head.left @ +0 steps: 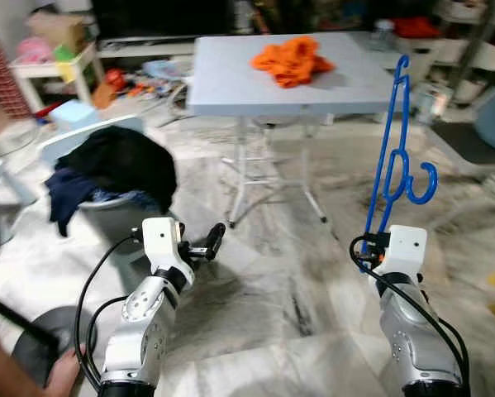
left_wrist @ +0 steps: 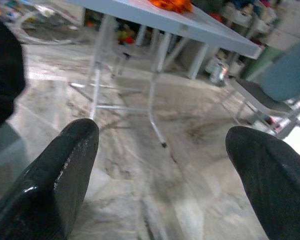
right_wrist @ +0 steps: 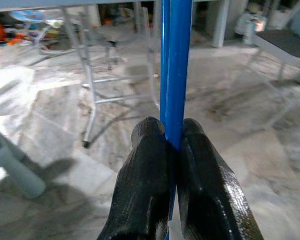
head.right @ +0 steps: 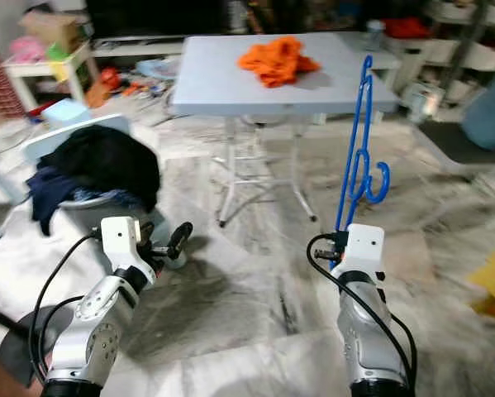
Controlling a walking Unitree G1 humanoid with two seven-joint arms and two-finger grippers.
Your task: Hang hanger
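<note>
Right gripper point(right_wrist: 172, 145): clamped on blue hanger point(head.left: 393, 153), held upright, in front of grey folding table point(head.left: 230, 91). Left gripper point(left_wrist: 165, 170): fingers spread, empty, near laundry basket point(head.left: 119, 217) beside table.

Marbled stone floor point(head.left: 297, 314) in grey and cream, glossy, with dark veining. At centre, a pale blue folding counter point(head.left: 230, 83) on white metal legs point(head.left: 239, 190), carrying an orange cloth point(head.left: 290, 59). To the left, a grey basket point(head.left: 119, 219) heaped with dark clothes point(head.left: 119, 165), and beyond it a small white side table point(head.left: 53, 70) bearing coloured items. Along the far wall, cluttered shelves point(head.left: 470, 41). At the right, a dark chair seat point(head.left: 470, 145). Toys and oddments lie scattered on the floor behind the counter.
</note>
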